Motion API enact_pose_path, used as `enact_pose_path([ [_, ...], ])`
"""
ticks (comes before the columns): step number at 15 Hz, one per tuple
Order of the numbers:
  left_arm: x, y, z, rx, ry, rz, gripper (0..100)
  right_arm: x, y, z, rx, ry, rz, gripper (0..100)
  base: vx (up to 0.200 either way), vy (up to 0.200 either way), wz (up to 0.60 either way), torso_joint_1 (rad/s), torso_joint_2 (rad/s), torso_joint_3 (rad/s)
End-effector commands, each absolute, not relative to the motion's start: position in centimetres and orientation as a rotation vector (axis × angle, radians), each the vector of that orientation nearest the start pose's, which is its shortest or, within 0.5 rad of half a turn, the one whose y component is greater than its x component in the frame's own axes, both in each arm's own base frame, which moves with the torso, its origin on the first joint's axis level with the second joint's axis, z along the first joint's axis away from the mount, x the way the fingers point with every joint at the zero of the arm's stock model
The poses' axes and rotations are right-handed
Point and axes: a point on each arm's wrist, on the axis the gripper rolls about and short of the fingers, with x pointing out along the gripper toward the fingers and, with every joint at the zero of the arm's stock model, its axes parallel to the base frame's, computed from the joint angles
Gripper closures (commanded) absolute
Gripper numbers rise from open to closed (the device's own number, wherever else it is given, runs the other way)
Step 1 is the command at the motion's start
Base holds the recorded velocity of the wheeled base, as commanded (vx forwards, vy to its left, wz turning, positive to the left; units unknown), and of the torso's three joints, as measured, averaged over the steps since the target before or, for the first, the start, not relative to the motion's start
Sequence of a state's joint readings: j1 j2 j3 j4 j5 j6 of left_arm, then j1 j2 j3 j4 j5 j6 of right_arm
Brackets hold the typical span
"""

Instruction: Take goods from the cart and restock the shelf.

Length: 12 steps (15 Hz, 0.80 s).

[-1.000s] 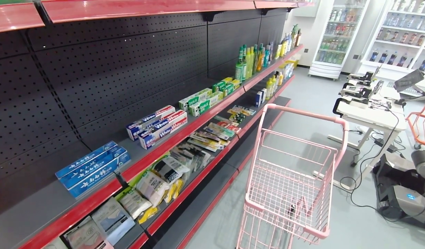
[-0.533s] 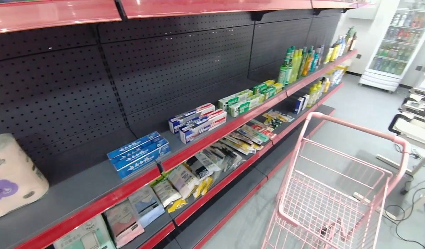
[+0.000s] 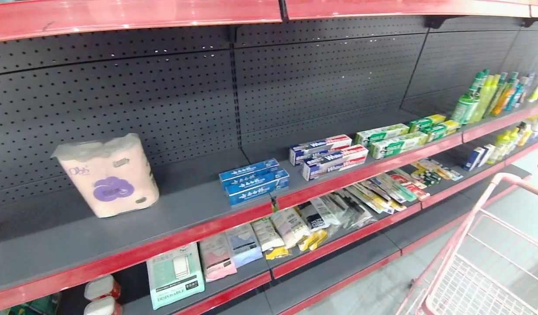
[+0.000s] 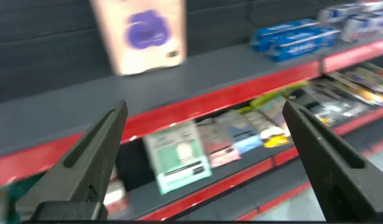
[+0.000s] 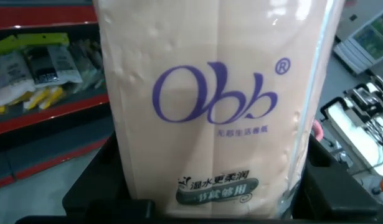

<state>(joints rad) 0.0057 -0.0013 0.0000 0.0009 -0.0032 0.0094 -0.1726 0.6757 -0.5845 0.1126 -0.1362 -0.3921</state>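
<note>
- The pack (image 5: 216,106), a wrapped bundle of paper rolls, stands upright in the right end effector (image 5: 216,186), whose fingers press against its two sides.
- The left end effector (image 4: 203,106) is spread wide with nothing between its fingers, and it faces the shelf front.
- The step in hand looks like carrying the pack to the shelf (image 3: 186,205).
- The bare grey stretch at centre-left of the head view, between the shelved pack (image 3: 107,175) and the blue boxes (image 3: 253,181), seems the natural spot.
- To place it well:
  - Keep the pack upright and bring it in above the red front lip but under the upper shelf (image 3: 133,15).
  - Set its base flat, near its twin without nudging it.
  - Let go only once the base rests on the shelf.
- The soft wrap probably gives under the squeeze, so the pack could tilt or slip.
- The shelf is flat and grey, backed by black pegboard (image 3: 317,78).
- A lower shelf (image 3: 247,273) beneath it carries sachets and packets.
- The pink wire cart (image 3: 470,227) sits at the lower right of the head view.
</note>
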Motion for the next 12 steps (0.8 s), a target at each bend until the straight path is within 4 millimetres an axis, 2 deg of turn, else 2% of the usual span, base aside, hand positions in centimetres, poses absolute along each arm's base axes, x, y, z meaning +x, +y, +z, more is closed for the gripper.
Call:
enact_pose_path([
  [1, -2.3, 0.0, 7.5, 0.009, 0.0, 0.003, 0, 4.5, -1.1, 22.6, -0.385, 0.261, -0.263, 100, 0.0, 0.0, 0.6, -0.002, 0.0, 0.007],
  [10, -2.3, 0.0, 7.5, 0.009, 0.002, 0.003, 0, 4.4, -1.1, 21.7, -0.389, 0.283, -0.258, 100, 0.0, 0.0, 0.6, 0.003, 0.0, 0.002],
  [12, -2.3, 0.0, 7.5, 0.014, 0.0, 0.0, 0, 4.4, -1.1, 21.5, -0.419, 0.283, -0.257, 100, 0.0, 0.0, 0.0, 0.0, 0.0, 0.0],
])
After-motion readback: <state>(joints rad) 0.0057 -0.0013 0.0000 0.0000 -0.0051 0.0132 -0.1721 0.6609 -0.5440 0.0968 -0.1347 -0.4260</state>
